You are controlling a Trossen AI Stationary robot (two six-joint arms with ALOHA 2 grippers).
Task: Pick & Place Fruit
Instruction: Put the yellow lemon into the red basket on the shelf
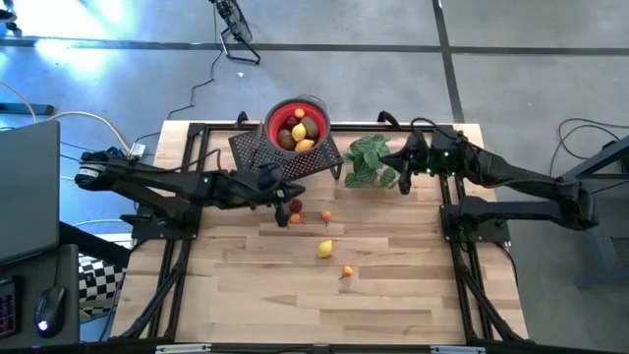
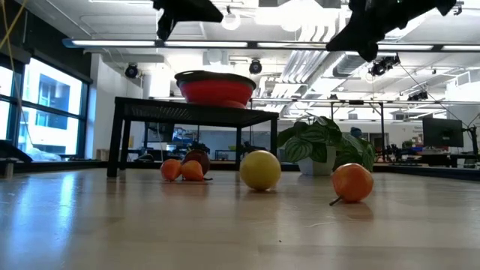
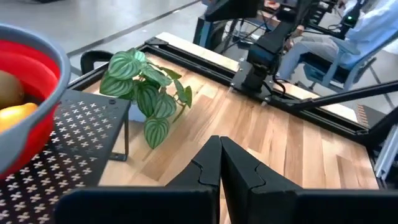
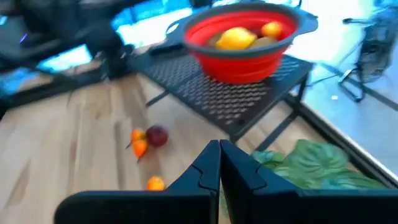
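A red bowl [image 1: 298,126] with lemons and kiwi-like ovals stands on a black perforated stand [image 1: 257,149]. On the table lie a dark red fruit [image 1: 295,206], three small orange balls [image 1: 293,218] [image 1: 326,216], a lemon [image 1: 325,249] and another orange ball [image 1: 346,271]. The low view shows the lemon [image 2: 260,169] and the nearest orange ball [image 2: 352,182]. My left gripper [image 1: 283,194] [image 3: 221,163] is shut and hovers at the stand's near edge, above the dark red fruit. My right gripper [image 1: 405,173] [image 4: 219,163] is shut and hovers over the plant's right side.
A green leafy plant [image 1: 371,160] in a small pot stands right of the stand. Black frame rails [image 1: 462,246] run along the table's left, right and far sides. Bare wood lies near the table's near edge. A seated person [image 3: 367,31] shows beyond the table.
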